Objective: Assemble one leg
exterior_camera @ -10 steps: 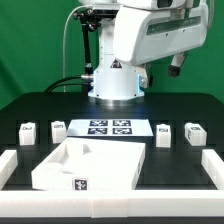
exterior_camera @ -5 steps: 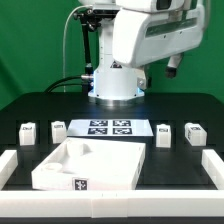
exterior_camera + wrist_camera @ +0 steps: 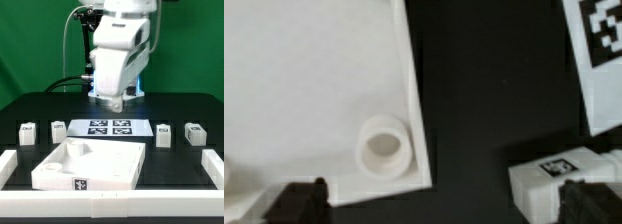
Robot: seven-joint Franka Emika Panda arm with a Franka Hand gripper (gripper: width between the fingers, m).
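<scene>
Four small white legs with tags stand in a row in the exterior view: two on the left point(image 3: 29, 133) point(image 3: 58, 130), two on the right point(image 3: 163, 133) point(image 3: 193, 133). The large white square panel point(image 3: 85, 165) lies in front of them. My gripper point(image 3: 114, 101) hangs above the back of the table, over the marker board point(image 3: 108, 127), holding nothing. In the wrist view the gripper point(image 3: 443, 205) is open, its dark fingertips point(image 3: 299, 200) set wide apart. One leg point(image 3: 558, 170) lies close to one fingertip, not between the jaws. The panel point(image 3: 313, 90) with a round hole point(image 3: 384, 147) fills one side.
White raised rails border the table on the exterior view's left point(image 3: 10, 165) and right point(image 3: 212, 165). The arm's base stands behind the marker board, with a cable on the left. The marker board's edge shows in the wrist view point(image 3: 601, 50).
The arm has swung down and toward the exterior view's left, bringing the hand low over the back of the table. The legs and panel have not moved.
</scene>
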